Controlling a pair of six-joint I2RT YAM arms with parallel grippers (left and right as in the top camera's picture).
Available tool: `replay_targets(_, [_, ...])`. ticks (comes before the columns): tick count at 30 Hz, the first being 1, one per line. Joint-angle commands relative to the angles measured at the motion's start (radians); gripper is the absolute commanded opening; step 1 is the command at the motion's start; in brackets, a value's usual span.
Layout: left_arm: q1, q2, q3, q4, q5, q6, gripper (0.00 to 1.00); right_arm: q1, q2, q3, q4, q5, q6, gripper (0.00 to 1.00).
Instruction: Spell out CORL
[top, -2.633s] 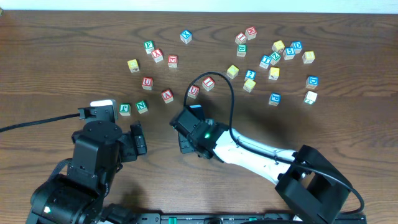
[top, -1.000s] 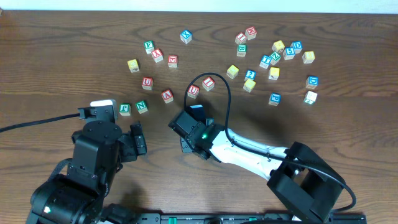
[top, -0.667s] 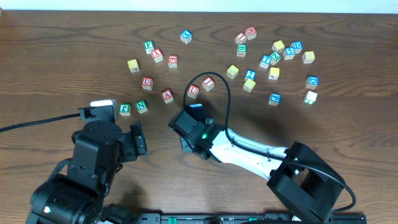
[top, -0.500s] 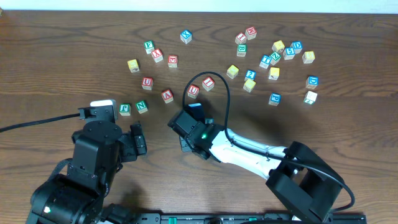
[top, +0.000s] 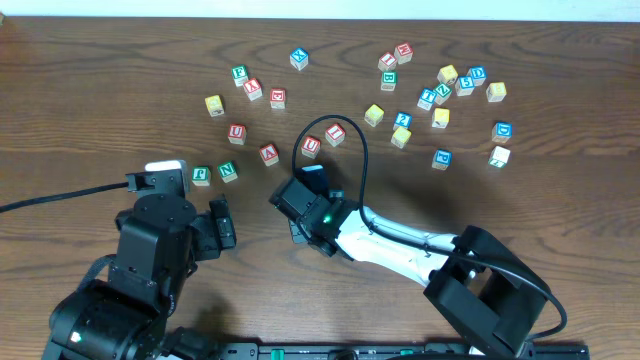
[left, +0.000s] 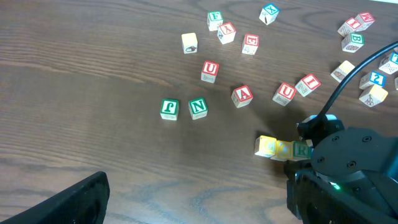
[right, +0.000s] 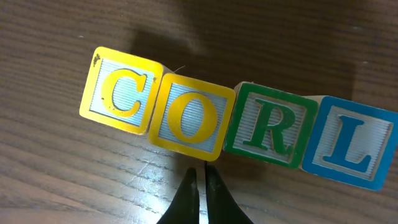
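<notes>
In the right wrist view four cubes lie side by side in a slightly bent row reading CORL: yellow C (right: 121, 91), yellow O (right: 189, 117), green R (right: 268, 124) and blue L (right: 348, 142). My right gripper (right: 200, 169) is shut and holds nothing, its tips on the table just in front of the O cube. Seen from the left wrist, the yellow C (left: 266, 146), the O (left: 284, 150) and the R (left: 302, 149) show beside the right arm; the L is hidden. From overhead the right gripper (top: 300, 215) covers the row. My left gripper (top: 220, 225) is open and empty, left of it.
Loose letter cubes lie scattered behind: green ones (top: 201, 175) (top: 228, 171), red A (top: 268, 154), red U (top: 311, 146), and a cluster at the back right (top: 440, 95). The right arm's black cable (top: 345, 128) loops over the red cubes.
The right arm's elbow has swung slightly left and its gripper has lowered a little. The cubes and the left arm have not moved.
</notes>
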Motion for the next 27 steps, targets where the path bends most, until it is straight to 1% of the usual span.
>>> replay_targets(1, [0.003, -0.001, 0.010, -0.002, -0.013, 0.010, 0.93, -0.006, 0.009, 0.000, 0.007, 0.034, -0.013, 0.01])
replay_targets(15, [0.003, -0.001, 0.010, -0.002, -0.013, 0.010, 0.93, -0.006, 0.021, -0.001, 0.017, 0.041, -0.016, 0.01])
replay_targets(25, [0.003, -0.001, 0.010, -0.002, -0.013, 0.010, 0.93, -0.004, 0.008, 0.003, -0.013, -0.077, -0.016, 0.01])
replay_targets(27, [0.003, -0.001, 0.010, -0.002, -0.013, 0.010, 0.93, -0.003, -0.005, 0.003, -0.032, -0.083, 0.006, 0.01])
